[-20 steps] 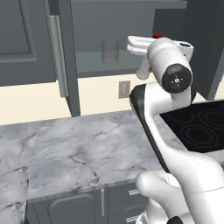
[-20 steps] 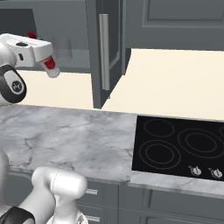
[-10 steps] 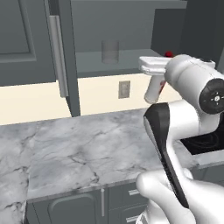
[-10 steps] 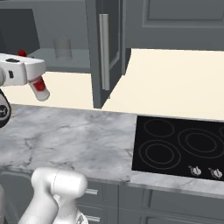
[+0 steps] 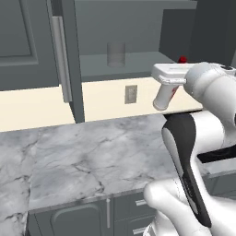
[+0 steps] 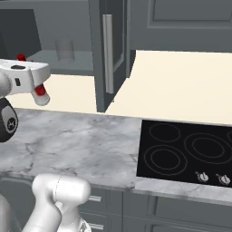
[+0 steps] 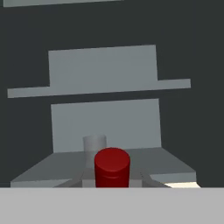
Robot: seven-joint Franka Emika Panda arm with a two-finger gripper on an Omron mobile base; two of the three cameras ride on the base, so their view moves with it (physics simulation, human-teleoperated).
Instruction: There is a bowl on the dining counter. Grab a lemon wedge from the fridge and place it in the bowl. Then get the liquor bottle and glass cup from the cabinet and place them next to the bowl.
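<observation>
We see the gripper (image 6: 40,93) clenched on the liquor bottle (image 5: 165,97), a pale bottle with a red cap, held tilted out in front of the open cabinet (image 5: 138,69) and clear of the shelf. In the left base view the bottle sits at about 3 o'clock, its red cap poking up behind the white hand. In the right base view it hangs at 9 o'clock, above the marble counter (image 6: 86,140) and apart from it.

The glass cup (image 5: 116,54) stands upright on the cabinet shelf, at 12 o'clock in the left base view and at 10 o'clock in the right base view.

In the hand view the red cap (image 7: 112,165) fills 6 o'clock, the cup just behind it (partly hidden). The cooktop (image 6: 186,152) lies at 4 o'clock in the right base view.
</observation>
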